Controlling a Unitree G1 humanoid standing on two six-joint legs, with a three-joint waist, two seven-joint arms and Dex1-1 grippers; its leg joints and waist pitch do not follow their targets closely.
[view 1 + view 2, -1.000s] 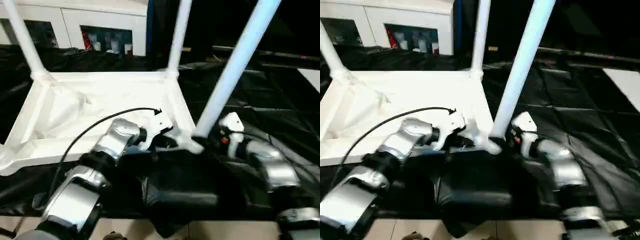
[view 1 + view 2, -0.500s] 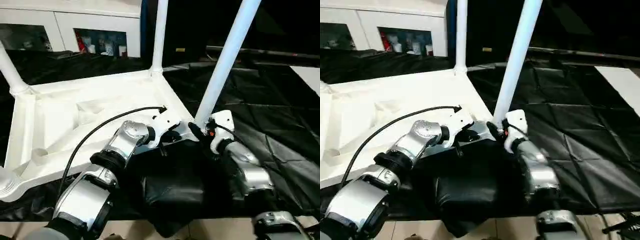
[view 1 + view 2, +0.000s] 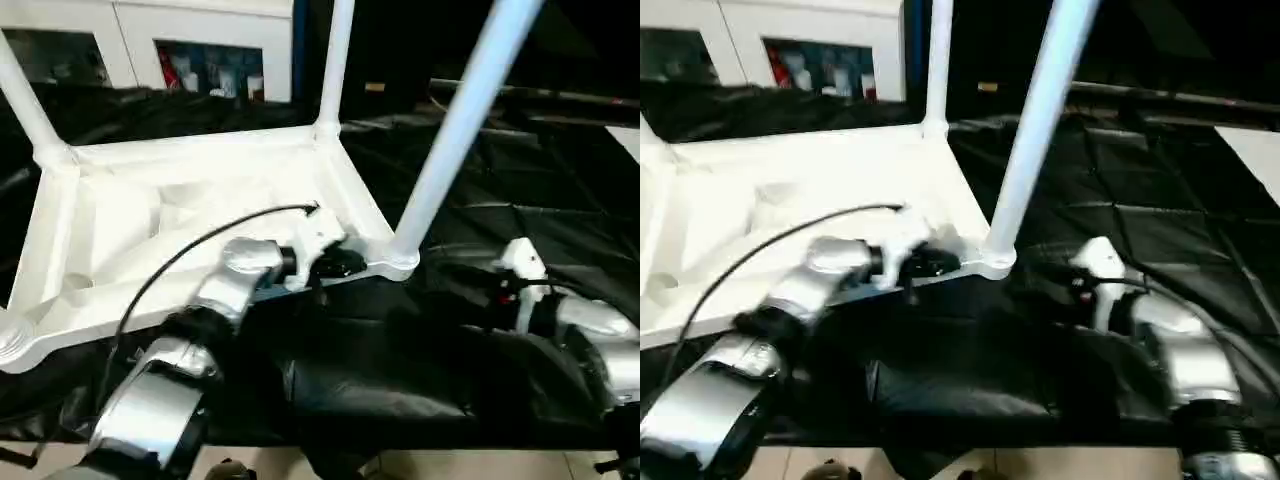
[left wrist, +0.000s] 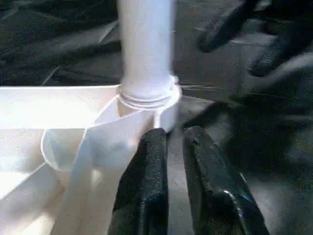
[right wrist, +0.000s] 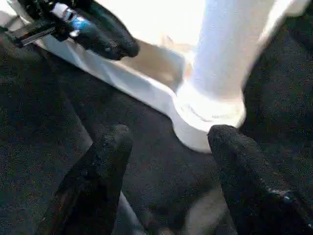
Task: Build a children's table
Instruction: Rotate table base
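Legs [image 3: 455, 135] cut off above tabletop [image 3: 200, 215].

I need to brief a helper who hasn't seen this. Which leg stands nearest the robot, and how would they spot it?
Find the upturned white tabletop on the black sheet. At its near right corner, a white tubular leg rises from a round socket. Unlike the other legs, it stands between both grippers, left gripper beside its socket.

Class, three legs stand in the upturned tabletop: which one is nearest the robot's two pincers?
The leg in the near right corner socket: the left pincer and the right pincer flank its base; the other legs stand at far corners.
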